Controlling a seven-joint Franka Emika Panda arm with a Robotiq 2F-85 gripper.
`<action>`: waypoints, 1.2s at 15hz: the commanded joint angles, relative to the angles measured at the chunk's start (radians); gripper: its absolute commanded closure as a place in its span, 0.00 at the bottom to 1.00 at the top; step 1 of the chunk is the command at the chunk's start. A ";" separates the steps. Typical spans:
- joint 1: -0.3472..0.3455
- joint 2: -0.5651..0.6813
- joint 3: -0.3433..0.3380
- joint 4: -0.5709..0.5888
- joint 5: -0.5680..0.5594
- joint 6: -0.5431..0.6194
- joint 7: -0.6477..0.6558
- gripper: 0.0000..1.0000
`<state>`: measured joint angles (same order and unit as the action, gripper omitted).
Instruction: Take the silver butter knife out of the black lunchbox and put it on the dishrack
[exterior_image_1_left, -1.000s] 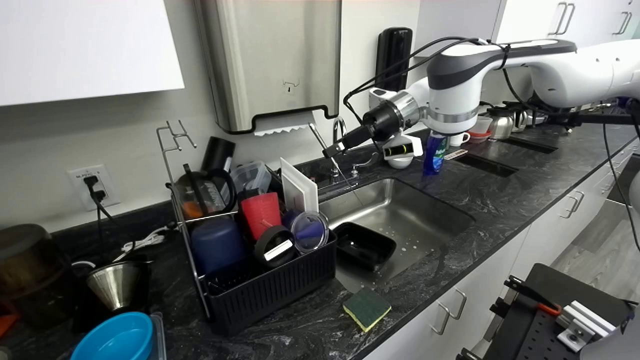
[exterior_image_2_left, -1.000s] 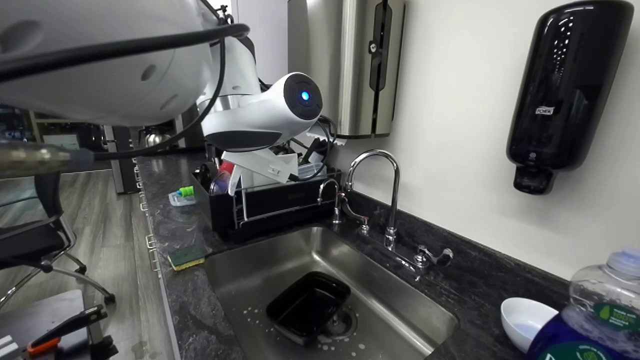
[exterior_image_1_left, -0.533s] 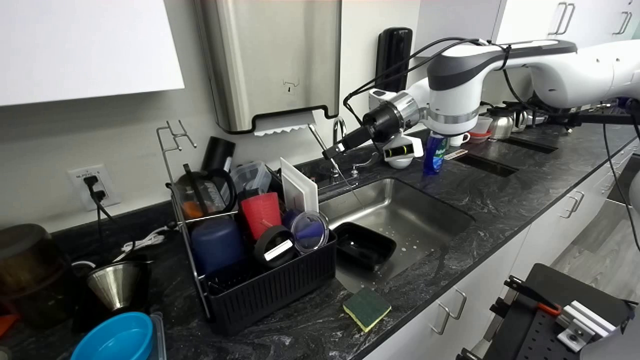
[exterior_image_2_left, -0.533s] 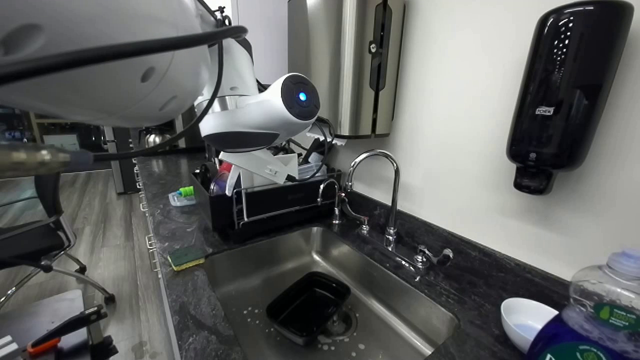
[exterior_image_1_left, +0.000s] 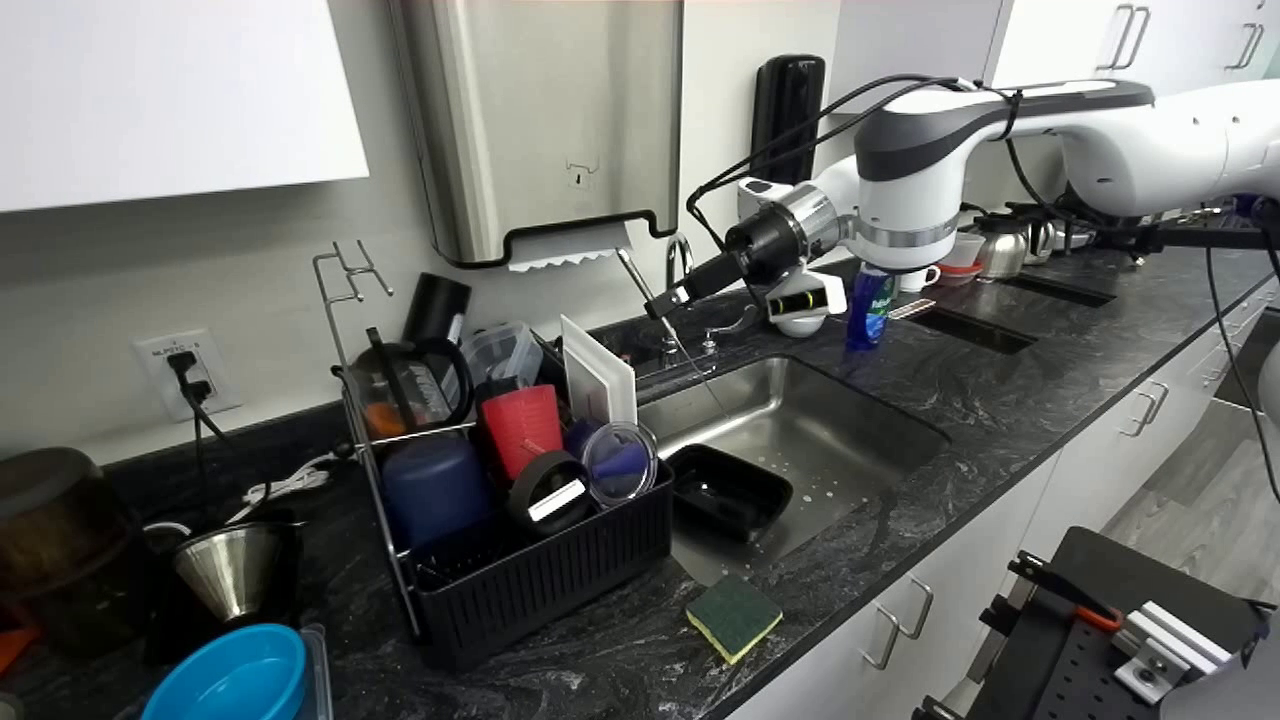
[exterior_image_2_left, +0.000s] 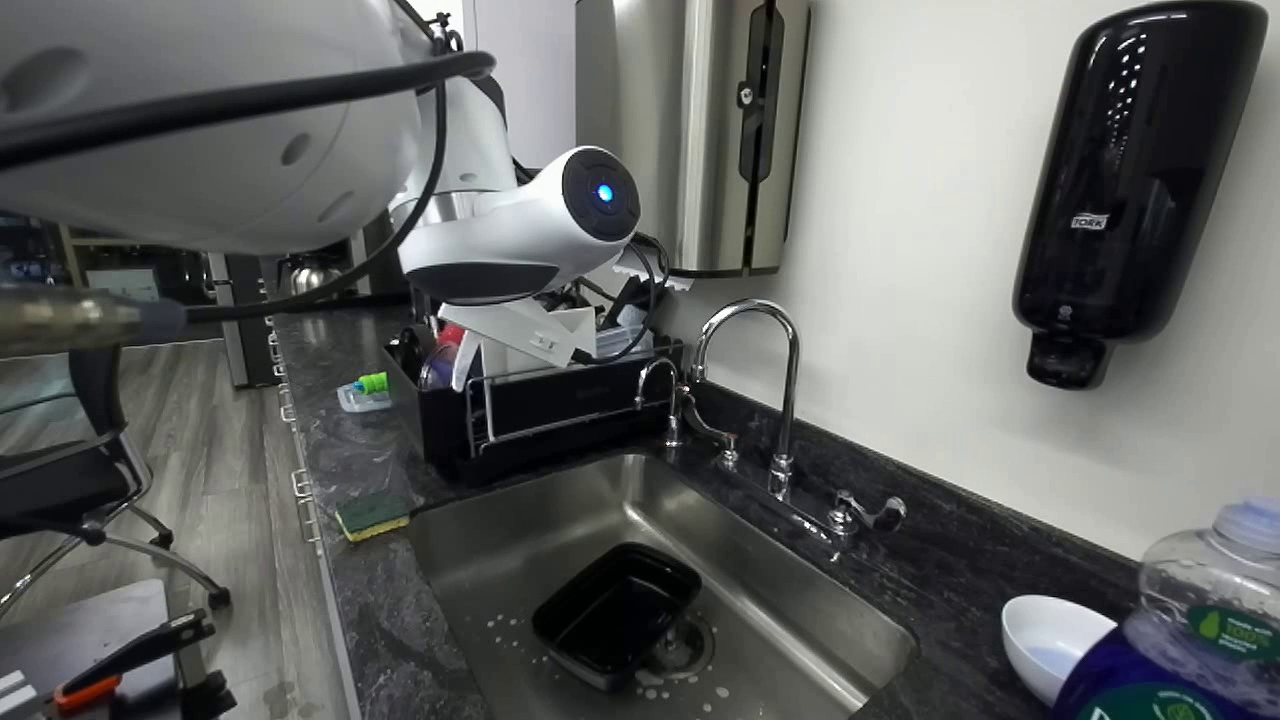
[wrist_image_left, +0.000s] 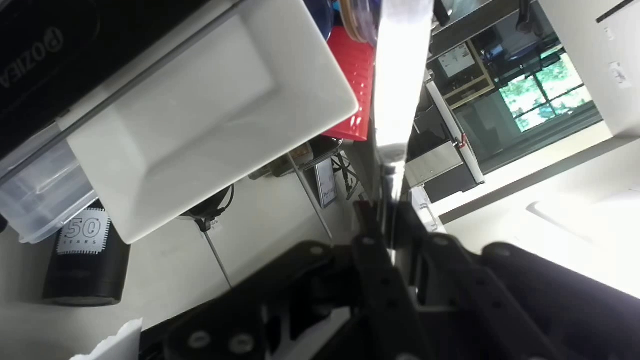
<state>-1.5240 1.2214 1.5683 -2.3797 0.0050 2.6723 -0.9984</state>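
Evidently, the carrying step is in hand, lift-out done, placing not. Your end effector is clamped on the silver butter knife, which slants in mid-air near the dishrack, its lower end seemingly over the sink. The black lunchbox lies in the sink, below. Next, I'd judge, you need to swing across above the dishrack, clear of the standing white plate and the red cup, pick a free gap, lower gently, then let go. Which gap will take it: can't tell.
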 joint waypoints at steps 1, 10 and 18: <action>-0.001 0.015 -0.001 0.001 -0.031 -0.002 0.023 0.86; -0.014 0.079 0.084 -0.010 -0.047 -0.007 0.007 0.97; -0.006 0.232 0.139 -0.066 -0.081 0.007 -0.009 0.97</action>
<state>-1.5232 1.3686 1.7068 -2.4142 -0.0465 2.6695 -0.9969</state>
